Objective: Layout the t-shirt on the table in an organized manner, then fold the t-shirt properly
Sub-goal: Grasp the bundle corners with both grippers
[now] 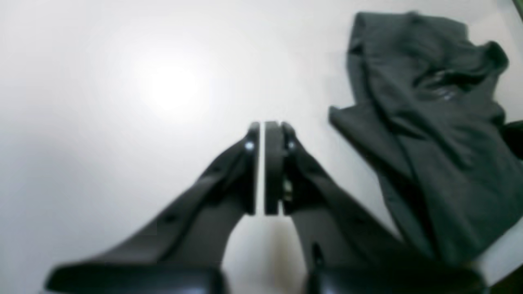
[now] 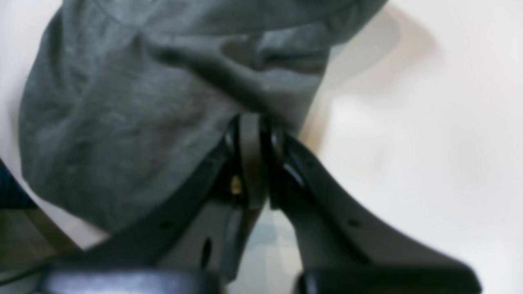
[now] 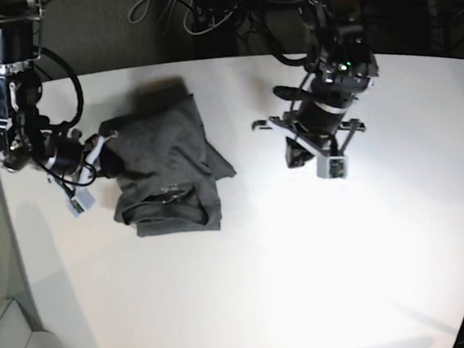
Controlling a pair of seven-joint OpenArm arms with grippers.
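A dark charcoal-grey t-shirt (image 3: 166, 168) lies bunched in a rough, rumpled heap on the left half of a large white desk (image 3: 308, 282) in the base view, not spread flat and not neatly folded. Its ribbed collar (image 3: 169, 198) shows near the front edge of the heap.

The right hand (image 3: 98, 150) sits at the left edge of the shirt. The right wrist view shows its fingers (image 2: 251, 134) pressed together with grey cloth gathered right at the tips, so it appears clamped on the shirt's edge, probably to pull that side outward and open the heap.

The left hand (image 3: 311, 146) hangs above bare desk, well apart from the shirt. The left wrist view shows its two pads (image 1: 273, 163) drawn nearly together with only a thin sliver of light between them and nothing held. It is moving but not touching the cloth, so only one side is under tension.

Judged from the crumpled shape, the laying-out step is not yet done.
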